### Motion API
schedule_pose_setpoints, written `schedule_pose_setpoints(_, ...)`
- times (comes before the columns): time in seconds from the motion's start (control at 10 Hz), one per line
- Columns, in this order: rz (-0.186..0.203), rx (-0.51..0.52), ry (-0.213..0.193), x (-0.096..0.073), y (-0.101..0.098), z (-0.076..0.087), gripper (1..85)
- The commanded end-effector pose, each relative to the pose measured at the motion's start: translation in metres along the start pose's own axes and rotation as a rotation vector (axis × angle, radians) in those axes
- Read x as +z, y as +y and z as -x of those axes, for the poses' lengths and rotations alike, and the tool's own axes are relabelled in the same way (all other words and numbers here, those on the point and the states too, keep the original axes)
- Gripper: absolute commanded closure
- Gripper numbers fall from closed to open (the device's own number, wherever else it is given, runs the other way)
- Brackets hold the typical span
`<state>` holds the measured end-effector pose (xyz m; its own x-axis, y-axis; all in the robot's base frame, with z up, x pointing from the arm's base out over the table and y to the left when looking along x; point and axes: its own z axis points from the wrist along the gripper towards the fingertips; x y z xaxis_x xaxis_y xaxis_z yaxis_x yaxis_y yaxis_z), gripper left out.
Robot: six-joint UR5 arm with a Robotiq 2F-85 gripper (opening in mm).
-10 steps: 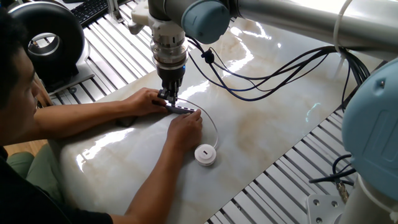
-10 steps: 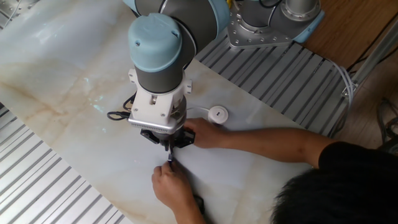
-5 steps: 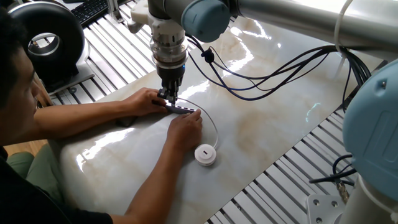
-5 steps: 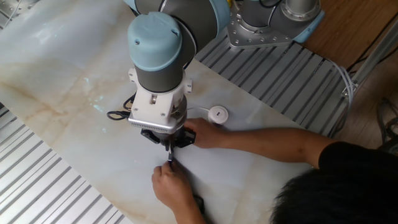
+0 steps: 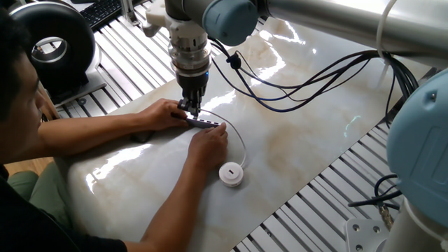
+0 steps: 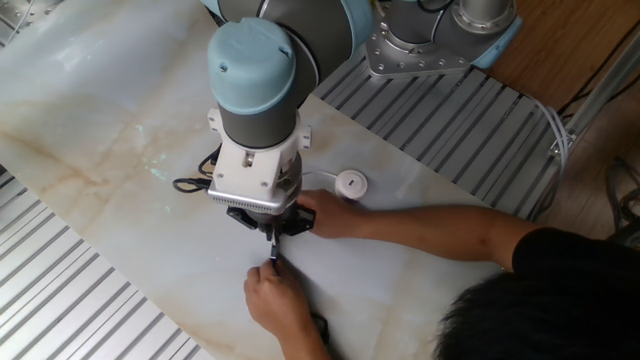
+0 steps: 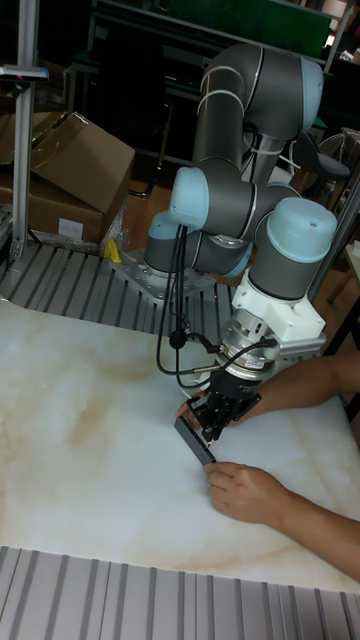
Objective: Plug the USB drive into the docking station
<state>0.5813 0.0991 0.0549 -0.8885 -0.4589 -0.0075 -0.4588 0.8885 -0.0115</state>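
The USB drive (image 5: 231,174) is a white round puck lying on the marble table; its thin white cable (image 5: 241,145) arcs up to my gripper (image 5: 190,110). The gripper's fingers stand together, pointing down, seemingly pinching the cable's small plug at one end of the docking station (image 5: 204,122), a slim dark-grey bar. A person's two hands (image 5: 210,143) hold that bar at both ends. In the other fixed view the gripper (image 6: 272,240) sits between the hands, with the puck (image 6: 349,182) behind. The tall view shows the bar (image 7: 194,440) just left of the gripper (image 7: 218,428).
The person (image 5: 28,140) leans in from the left with both forearms across the table. Black robot cables (image 5: 301,91) hang over the marble. A black round device (image 5: 56,45) stands at the back left. A black cable loop (image 6: 190,185) lies beside the arm. Slatted metal (image 5: 329,196) borders the slab.
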Motion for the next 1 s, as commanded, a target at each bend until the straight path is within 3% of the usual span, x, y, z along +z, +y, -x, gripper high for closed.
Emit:
schedule_pose_setpoints(0.0, 0.011, 0.013, -0.013, -0.0015, 0.0012, 0.0035, 84.3)
schedule_pose_setpoints(0.4, 0.015, -0.007, -0.031, 0.0013, 0.0002, 0.0094, 84.3)
schedule_pose_setpoints(0.9, 0.014, -0.047, -0.017, 0.0045, 0.0035, 0.0049, 84.3)
